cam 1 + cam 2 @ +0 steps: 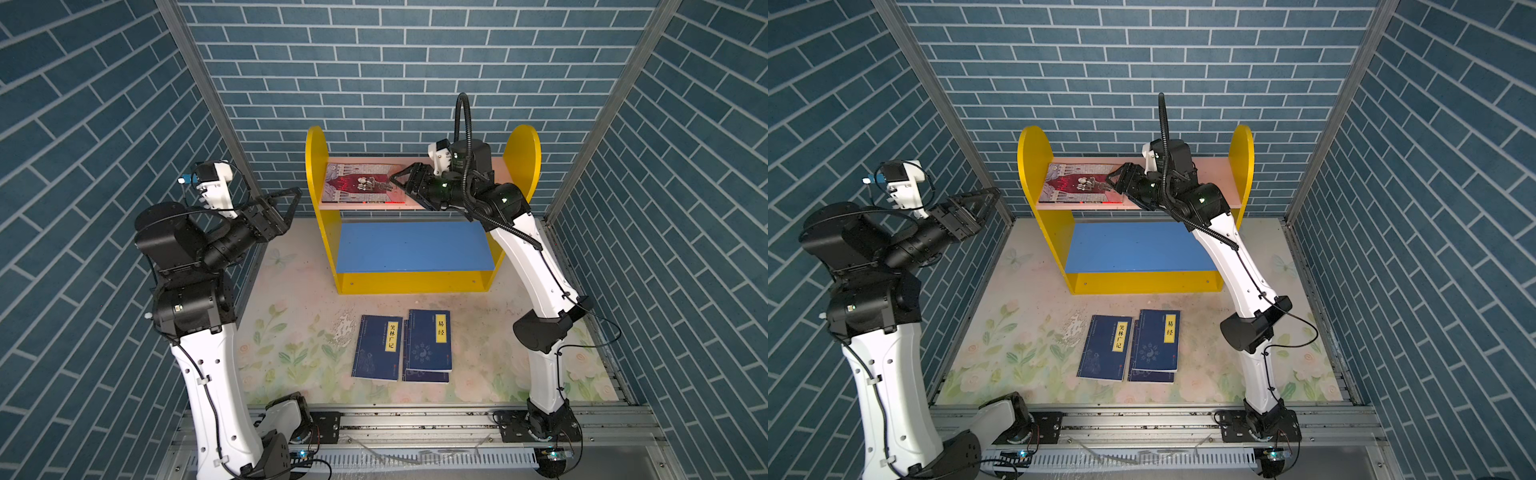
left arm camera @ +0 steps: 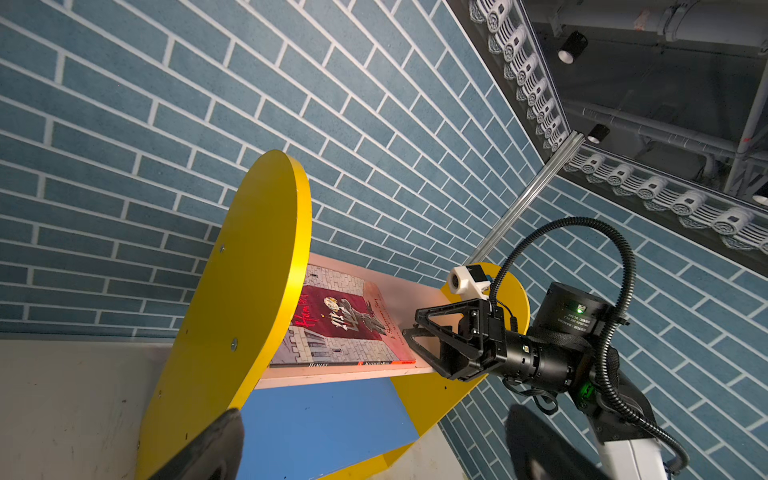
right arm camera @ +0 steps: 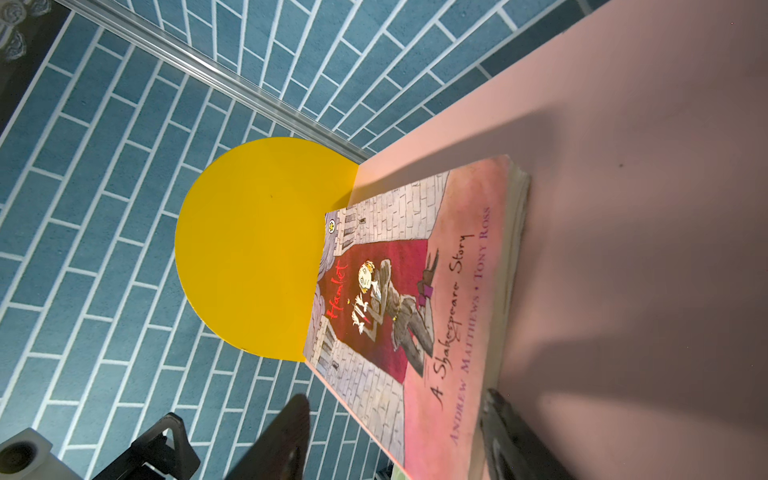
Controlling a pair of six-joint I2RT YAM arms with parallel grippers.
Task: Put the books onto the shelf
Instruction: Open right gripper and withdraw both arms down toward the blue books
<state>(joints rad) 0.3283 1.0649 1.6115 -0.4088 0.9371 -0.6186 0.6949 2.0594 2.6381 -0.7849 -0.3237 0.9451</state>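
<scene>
The shelf (image 1: 316,174) stands at the back with a pink upper board (image 2: 415,291) and a blue lower board (image 1: 411,245). A red-grey-pink illustrated book (image 1: 361,183) (image 3: 395,291) lies flat on the pink board against the left yellow side. My right gripper (image 1: 398,185) (image 3: 395,397) hovers at that book's right end, jaws apart and gripping nothing. On the table lie a navy book (image 1: 378,347) and a second navy book (image 1: 429,340) stacked on a third (image 1: 426,377). My left gripper (image 1: 296,199) (image 2: 374,457) is raised left of the shelf, wide open and empty.
Blue brick-pattern walls (image 1: 104,166) close in the left, right and back. A floral mat (image 1: 291,353) covers the table. A metal rail (image 1: 415,419) runs along the front edge. The right forearm (image 1: 528,266) crosses in front of the shelf's right side.
</scene>
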